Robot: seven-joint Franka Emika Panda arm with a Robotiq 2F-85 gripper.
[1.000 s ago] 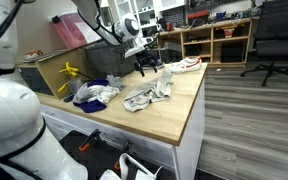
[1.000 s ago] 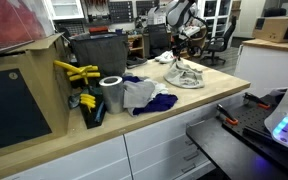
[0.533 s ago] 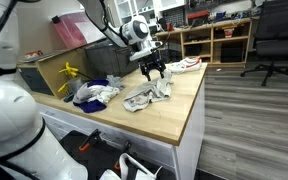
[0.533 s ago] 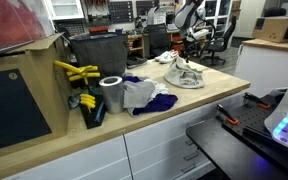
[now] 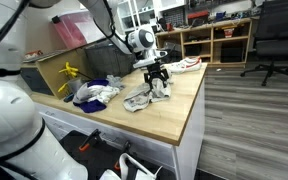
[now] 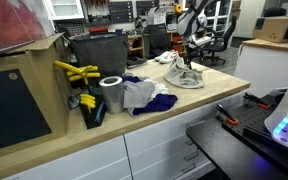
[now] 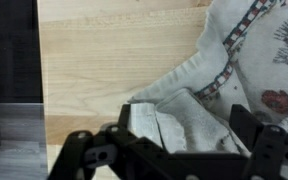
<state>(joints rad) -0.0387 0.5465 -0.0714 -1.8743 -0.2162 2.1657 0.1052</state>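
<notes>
A crumpled grey-white cloth (image 5: 147, 98) (image 6: 187, 77) with printed patterns lies on the wooden worktop (image 5: 174, 120). My gripper (image 5: 158, 82) (image 6: 184, 63) hangs just over it, jaws pointing down and open. In the wrist view the cloth (image 7: 246, 50) fills the right half, and a folded ridge of it lies between the two dark fingers of the gripper (image 7: 189, 128). The fingers stand either side of the ridge and are not closed on it. Bare wood (image 7: 99, 60) shows to the left.
A blue and white pile of cloth (image 5: 94, 93) (image 6: 147, 96) lies further along the top. Something white and red (image 5: 188, 65) lies at the far end. A silver roll (image 6: 111, 93), yellow tools (image 6: 76, 72) and a black bin (image 6: 96, 50) stand by the wall. The worktop's edge (image 5: 197, 110) drops to the floor.
The arm has moved a little across and come down to just over the grey-white cloth. The jaws stayed open.
</notes>
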